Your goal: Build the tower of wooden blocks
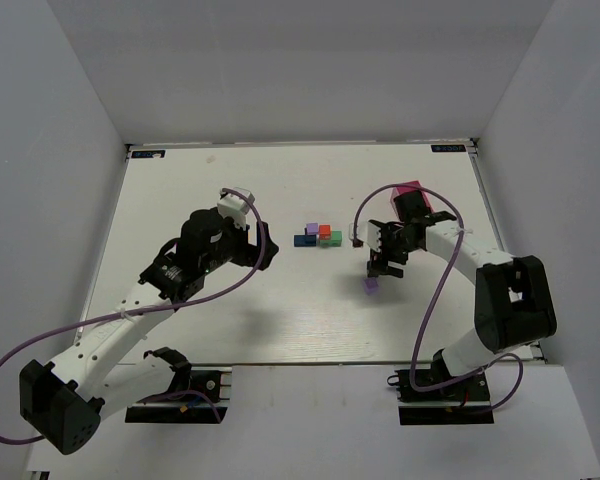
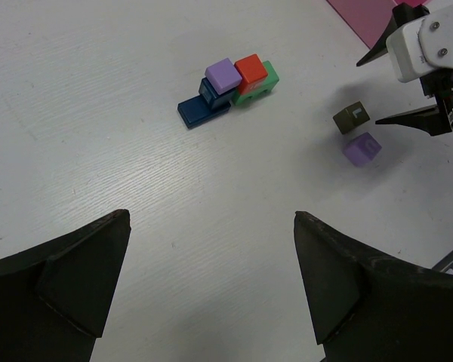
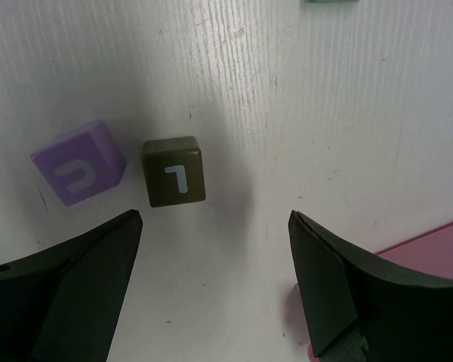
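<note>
The tower's blocks stand in a cluster at mid-table (image 1: 318,236): two blue blocks (image 2: 200,109), a lilac block (image 2: 224,75), a red block (image 2: 250,72) and a green block (image 2: 260,84). A dark block marked "L" (image 3: 174,171) and a loose purple block (image 3: 79,162) lie to the cluster's right. They also show in the left wrist view, the dark block (image 2: 352,117) and the purple block (image 2: 362,148). My right gripper (image 3: 215,219) is open and empty, hovering just beside the dark block (image 1: 384,268). My left gripper (image 2: 211,219) is open and empty, left of the cluster (image 1: 252,248).
A pink tray (image 3: 430,249) lies on the table behind the right gripper, partly hidden by the arm (image 1: 410,188). White walls enclose the table on the left, right and back. Purple cables loop beside both arms.
</note>
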Tool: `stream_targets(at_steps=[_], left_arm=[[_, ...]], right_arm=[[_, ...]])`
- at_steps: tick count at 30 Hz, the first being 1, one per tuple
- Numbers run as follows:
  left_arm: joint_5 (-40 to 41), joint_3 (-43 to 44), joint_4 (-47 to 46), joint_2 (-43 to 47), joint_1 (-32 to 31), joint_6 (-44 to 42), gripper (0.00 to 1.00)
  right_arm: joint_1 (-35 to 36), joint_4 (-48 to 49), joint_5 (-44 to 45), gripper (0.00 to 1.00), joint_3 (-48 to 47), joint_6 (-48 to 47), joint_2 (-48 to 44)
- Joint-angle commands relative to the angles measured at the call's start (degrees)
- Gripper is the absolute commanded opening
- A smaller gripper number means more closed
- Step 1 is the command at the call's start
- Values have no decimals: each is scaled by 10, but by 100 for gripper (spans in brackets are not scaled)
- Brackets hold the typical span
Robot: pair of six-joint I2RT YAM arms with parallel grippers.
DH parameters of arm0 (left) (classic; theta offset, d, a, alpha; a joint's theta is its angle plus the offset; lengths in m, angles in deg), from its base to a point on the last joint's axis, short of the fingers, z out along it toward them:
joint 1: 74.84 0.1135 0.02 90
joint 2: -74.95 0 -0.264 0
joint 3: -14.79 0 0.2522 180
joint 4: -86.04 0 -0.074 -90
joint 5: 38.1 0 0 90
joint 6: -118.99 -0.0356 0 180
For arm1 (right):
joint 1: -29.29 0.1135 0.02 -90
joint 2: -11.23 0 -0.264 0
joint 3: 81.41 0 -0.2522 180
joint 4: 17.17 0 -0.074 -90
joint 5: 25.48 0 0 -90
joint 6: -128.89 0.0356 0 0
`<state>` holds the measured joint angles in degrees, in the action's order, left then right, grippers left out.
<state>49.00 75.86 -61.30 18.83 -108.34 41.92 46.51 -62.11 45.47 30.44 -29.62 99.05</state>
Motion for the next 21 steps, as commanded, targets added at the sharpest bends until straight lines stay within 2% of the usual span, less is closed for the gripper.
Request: stream_targets(at_steps=[1, 10, 21], left_arm=[[-14, -3, -7, 12, -3, -4, 100], [-14, -3, -7, 12, -3, -4, 100], [-25, -3, -7, 12, -3, -4, 100]], right_arm=[[-13, -11, -54, 84, -36, -43, 11], [-24, -34, -73, 81, -63, -73, 60], [-25, -68, -87, 81, -64, -94, 59]])
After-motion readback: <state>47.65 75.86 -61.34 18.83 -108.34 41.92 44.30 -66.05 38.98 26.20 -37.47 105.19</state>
